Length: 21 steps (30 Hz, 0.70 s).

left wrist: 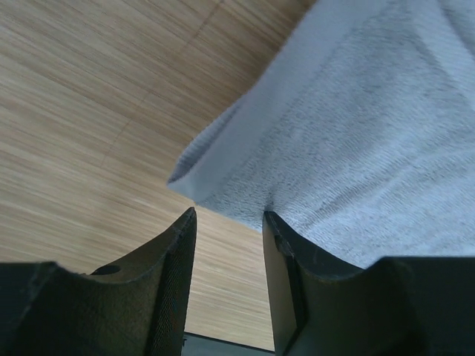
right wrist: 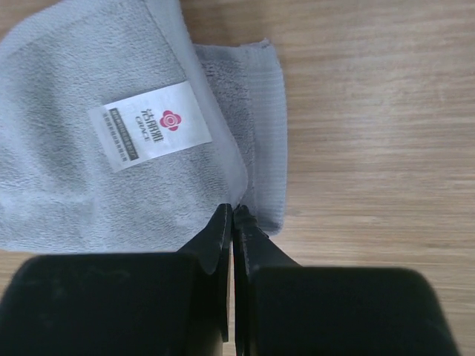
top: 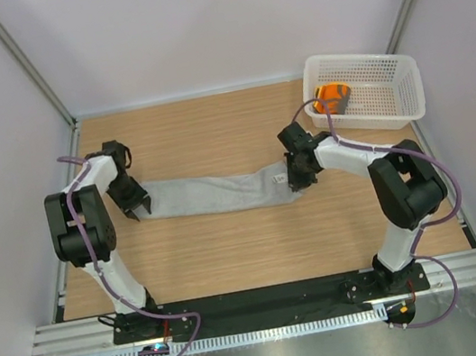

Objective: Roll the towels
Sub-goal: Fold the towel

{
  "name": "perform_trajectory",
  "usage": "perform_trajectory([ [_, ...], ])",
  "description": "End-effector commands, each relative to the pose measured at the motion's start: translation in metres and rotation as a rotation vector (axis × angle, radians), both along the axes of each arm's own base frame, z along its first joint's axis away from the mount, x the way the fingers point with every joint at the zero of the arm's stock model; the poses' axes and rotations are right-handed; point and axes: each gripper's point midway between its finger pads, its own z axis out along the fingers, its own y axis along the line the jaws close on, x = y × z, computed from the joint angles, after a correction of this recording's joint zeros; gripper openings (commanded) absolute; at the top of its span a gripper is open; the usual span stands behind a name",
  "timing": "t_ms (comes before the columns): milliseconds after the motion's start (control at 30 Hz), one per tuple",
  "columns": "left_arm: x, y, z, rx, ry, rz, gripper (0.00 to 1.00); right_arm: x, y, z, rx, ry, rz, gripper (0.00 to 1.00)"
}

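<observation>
The light-grey towel (top: 213, 193) lies folded into a long strip across the middle of the wooden table. My left gripper (top: 138, 211) is at its left end, open and empty. In the left wrist view (left wrist: 228, 215) only wood shows between the jaws, and the right fingertip (left wrist: 271, 222) touches the edge of the towel (left wrist: 356, 148). My right gripper (top: 296, 183) is at the strip's right end, shut on the folded edge of the towel (right wrist: 89, 200) in the right wrist view (right wrist: 233, 211), just below the white tag (right wrist: 148, 124). The orange towel (top: 331, 96) sits rolled in the basket.
The white perforated basket (top: 355, 56) stands at the back right corner of the table, behind my right arm. Bare wood lies in front of and behind the grey strip. Walls close in the table on the left, back and right.
</observation>
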Motion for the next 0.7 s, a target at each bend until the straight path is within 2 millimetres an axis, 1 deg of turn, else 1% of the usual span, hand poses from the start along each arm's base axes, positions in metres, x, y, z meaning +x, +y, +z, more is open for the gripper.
perform_trajectory([
  [0,-0.002,0.011,-0.005,-0.004,0.032,0.031,0.41,-0.008,0.001,0.014,0.033,-0.041,0.028,0.01],
  [33,-0.003,0.013,-0.01,-0.008,0.048,0.04,0.41,-0.014,-0.002,0.011,0.029,-0.034,0.028,0.01],
  [67,-0.004,0.015,-0.011,-0.014,0.054,0.048,0.4,-0.015,-0.004,0.019,0.037,-0.056,0.024,0.01],
  [100,-0.004,0.016,-0.012,-0.012,0.057,0.051,0.4,-0.018,-0.005,0.023,0.039,-0.065,0.024,0.01],
  [133,-0.004,0.017,-0.012,-0.011,0.057,0.052,0.39,-0.023,-0.009,0.022,0.033,-0.065,0.02,0.01],
  [167,-0.004,0.017,-0.013,-0.005,0.059,0.053,0.39,-0.023,-0.01,0.032,0.04,-0.092,0.018,0.01],
  [267,-0.005,0.022,-0.012,0.018,0.061,0.059,0.39,-0.024,-0.016,0.044,0.027,-0.116,0.01,0.01],
  [300,-0.005,0.022,-0.012,0.021,0.061,0.059,0.39,-0.023,-0.017,0.051,0.026,-0.131,0.012,0.01],
  [333,-0.007,0.023,-0.013,0.025,0.068,0.06,0.39,-0.022,-0.016,0.057,0.033,-0.143,0.012,0.01],
  [400,-0.008,0.023,-0.015,0.024,0.074,0.06,0.38,-0.025,-0.015,0.066,0.05,-0.154,0.013,0.01],
  [500,-0.008,0.023,-0.015,0.025,0.077,0.062,0.38,-0.037,-0.017,0.065,0.069,-0.135,0.014,0.01],
  [533,-0.008,0.023,-0.015,0.027,0.076,0.062,0.38,-0.048,-0.018,0.059,0.079,-0.116,0.014,0.01],
  [600,-0.008,0.024,-0.014,0.03,0.073,0.062,0.38,-0.058,-0.021,0.052,0.089,-0.103,0.002,0.01],
  [633,-0.008,0.024,-0.014,0.032,0.073,0.064,0.38,-0.07,-0.025,0.041,0.088,-0.08,-0.006,0.01],
  [667,-0.007,0.023,-0.013,0.032,0.07,0.062,0.38,-0.072,-0.026,0.037,0.095,-0.08,-0.011,0.01],
])
